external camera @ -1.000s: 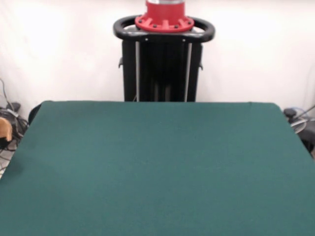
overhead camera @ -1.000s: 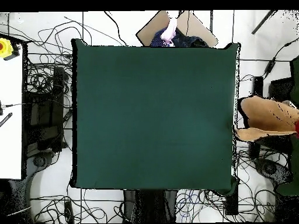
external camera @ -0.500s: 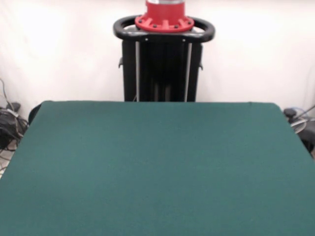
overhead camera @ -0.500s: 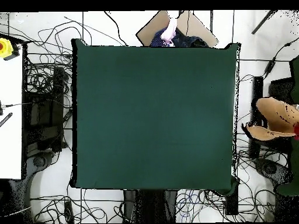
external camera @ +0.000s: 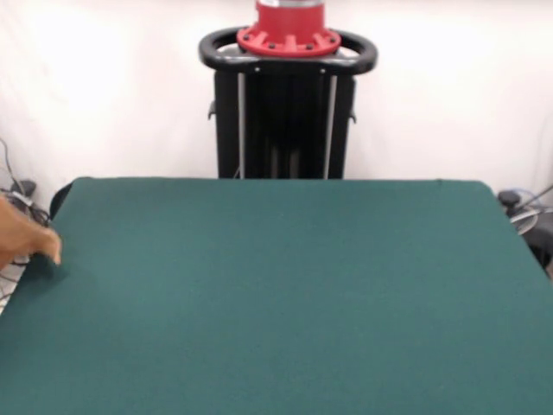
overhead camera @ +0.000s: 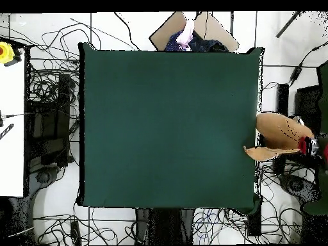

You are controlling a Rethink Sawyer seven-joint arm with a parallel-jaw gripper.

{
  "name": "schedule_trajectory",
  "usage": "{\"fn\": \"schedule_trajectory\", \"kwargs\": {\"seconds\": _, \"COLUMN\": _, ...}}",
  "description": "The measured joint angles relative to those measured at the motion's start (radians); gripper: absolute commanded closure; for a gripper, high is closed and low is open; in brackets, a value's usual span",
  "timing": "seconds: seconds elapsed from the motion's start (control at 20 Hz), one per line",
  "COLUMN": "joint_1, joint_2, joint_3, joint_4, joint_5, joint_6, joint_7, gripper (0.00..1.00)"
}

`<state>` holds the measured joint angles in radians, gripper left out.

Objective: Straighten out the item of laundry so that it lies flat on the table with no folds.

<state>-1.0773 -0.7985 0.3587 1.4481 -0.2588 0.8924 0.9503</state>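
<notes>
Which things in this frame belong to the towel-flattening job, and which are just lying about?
Part of the job:
- orange-tan towel, bunched at the table's edge, one corner just over the felt
- green table

Just lying about:
- cables on the floor around the table
- white side table
- robot pedestal; the gripper is not in the front view

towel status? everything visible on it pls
The towel is orange-tan, bunched and folded, not flat. In the overhead view it sits at the table edge, mostly beyond it, one corner reaching over the green cloth. The front view shows only a tan tip at that edge. The gripper holds it; no border bands or label discernible.
</notes>
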Motion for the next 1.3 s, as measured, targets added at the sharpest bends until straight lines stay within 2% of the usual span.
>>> {"fn": "schedule_trajectory", "kwargs": {"seconds": 0.65, "joint_1": 0.059, "joint_2": 0.043, "joint_3": -0.002, "joint_4": 0.239, "joint_5": 0.058, "joint_6": -0.334, "joint_7": 0.001, "gripper": 1.00}}
{"fn": "schedule_trajectory", "kwargs": {"seconds": 0.95, "joint_1": 0.118, "joint_2": 0.050, "joint_3": -0.019, "joint_4": 0.315, "joint_5": 0.098, "joint_6": -0.393, "joint_7": 0.020, "gripper": 1.00}}
{"fn": "schedule_trajectory", "kwargs": {"seconds": 1.3, "joint_1": 0.208, "joint_2": 0.005, "joint_3": -0.071, "joint_4": 0.409, "joint_5": 0.166, "joint_6": -0.414, "joint_7": 0.110, "gripper": 1.00}}
